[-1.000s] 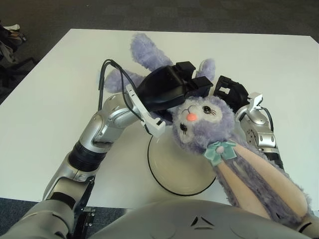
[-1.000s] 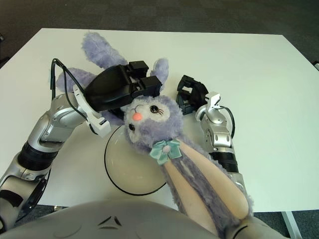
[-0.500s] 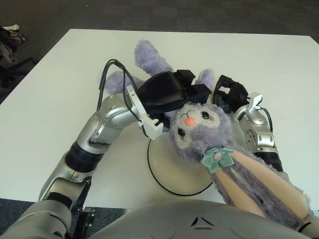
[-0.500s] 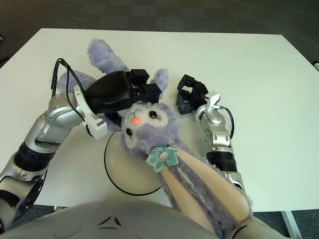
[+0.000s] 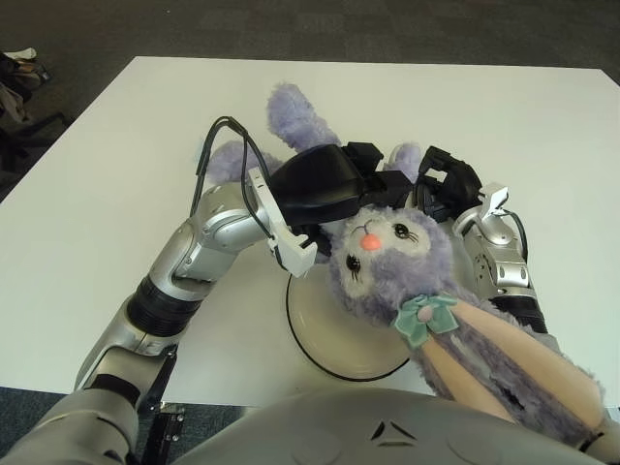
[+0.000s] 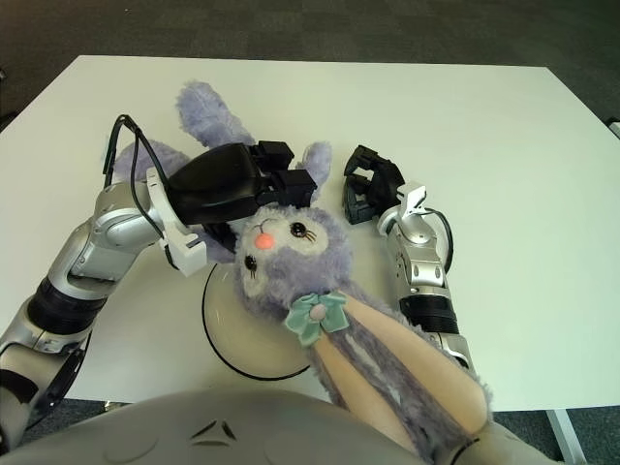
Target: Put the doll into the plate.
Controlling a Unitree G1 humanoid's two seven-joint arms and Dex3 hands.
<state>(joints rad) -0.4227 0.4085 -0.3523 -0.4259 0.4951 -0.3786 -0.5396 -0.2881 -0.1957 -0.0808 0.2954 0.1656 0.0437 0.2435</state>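
The doll (image 5: 387, 257) is a purple plush bunny with a pink nose and a teal bow. It hangs head toward me over the far right part of the plate (image 5: 315, 334), a white dish with a black rim near the table's front edge. Its long ears trail to the lower right and its legs point away across the table. My left hand (image 5: 373, 182) is shut on the doll just behind its head. My right hand (image 5: 441, 184) hovers beside the doll's right side with fingers relaxed, holding nothing.
The white table (image 5: 116, 174) spreads to the left, right and back, with dark carpet beyond its edges. Some dark clutter (image 5: 17, 77) sits on the floor at the far left.
My left hand has shifted slightly right and down with the doll, bringing its head lower over the plate. The right hand has barely moved.
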